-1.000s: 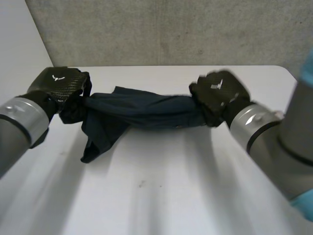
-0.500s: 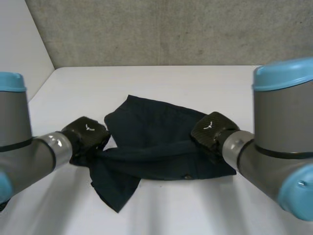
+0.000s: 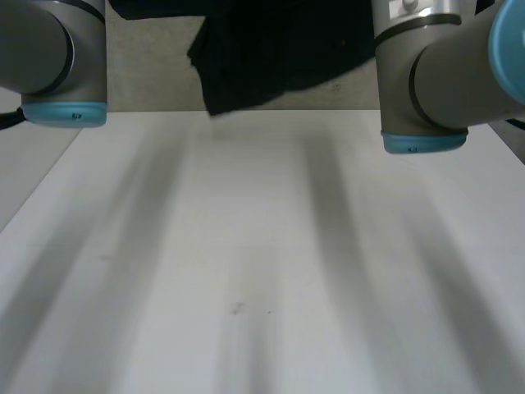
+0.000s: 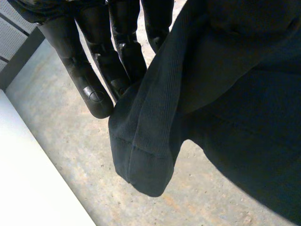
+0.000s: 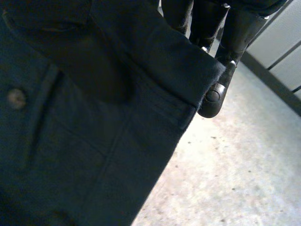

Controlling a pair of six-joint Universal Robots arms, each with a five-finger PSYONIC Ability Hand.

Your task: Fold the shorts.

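The shorts (image 3: 271, 57), of dark navy cloth, are held up in the air above the far end of the white table (image 3: 246, 263). In the head view they are seen strung between the left arm (image 3: 57, 49) and the right arm (image 3: 426, 74), in front of the grey wall (image 3: 148, 70). One loose corner is seen hanging lowest, nearer the left arm, and it appears to be clear of the table.

In the left wrist view the left hand (image 4: 82, 61) is seen with its fingers nearly straight and pointing down. An edge of the shorts (image 4: 150, 136) is pressed against the inner side of these fingers, and a stitched corner of cloth is left dangling just past the fingertips. The thumb is covered by cloth, but the shorts are taken to be pinched by this hand, since they are carried there with nothing beneath them.

In the right wrist view the right hand (image 5: 233, 44) is seen in much the same way. A folded band of the shorts (image 5: 103, 122) is laid across its fingers and gripped there, with most of the fingertips hidden behind the cloth. A small button (image 5: 16, 98) and a stitched seam are visible on the cloth that is spread beside this hand. A pale concrete wall is seen behind both hands.
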